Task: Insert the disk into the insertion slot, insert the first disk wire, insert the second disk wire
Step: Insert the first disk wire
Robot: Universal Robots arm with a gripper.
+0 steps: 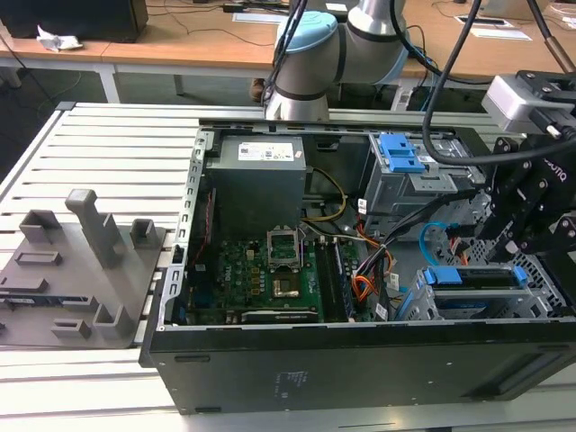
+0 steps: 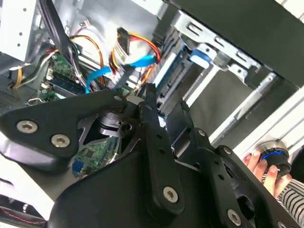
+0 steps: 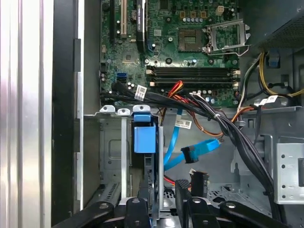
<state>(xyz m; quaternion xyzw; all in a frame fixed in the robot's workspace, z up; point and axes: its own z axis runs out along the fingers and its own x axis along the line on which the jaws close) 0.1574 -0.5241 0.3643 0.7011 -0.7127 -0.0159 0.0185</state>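
Seating the disk (image 1: 475,275) looks finished or nearly so. Its blue carrier lies in the insertion slot (image 1: 549,288), the perforated grey cage at the exterior view's right, with the blue tab toward the motherboard (image 3: 190,52). The gripper (image 2: 167,102) hovers just over the disk's near end, fingers parted and, as far as I can judge, clamping nothing.

Neither wire appears plugged. The blue data cable (image 3: 190,154) hangs with its connector free beside the disk, and a black connector (image 3: 199,179) dangles near it. Plugging either calls for a firm pinch on the connector body, squared to the disk's port, which I cannot see.

A thick black cable bundle (image 3: 232,133) crosses close by and could snag. A person's hand (image 2: 259,166) rests by a blue-ringed knob (image 2: 275,156) outside the case.
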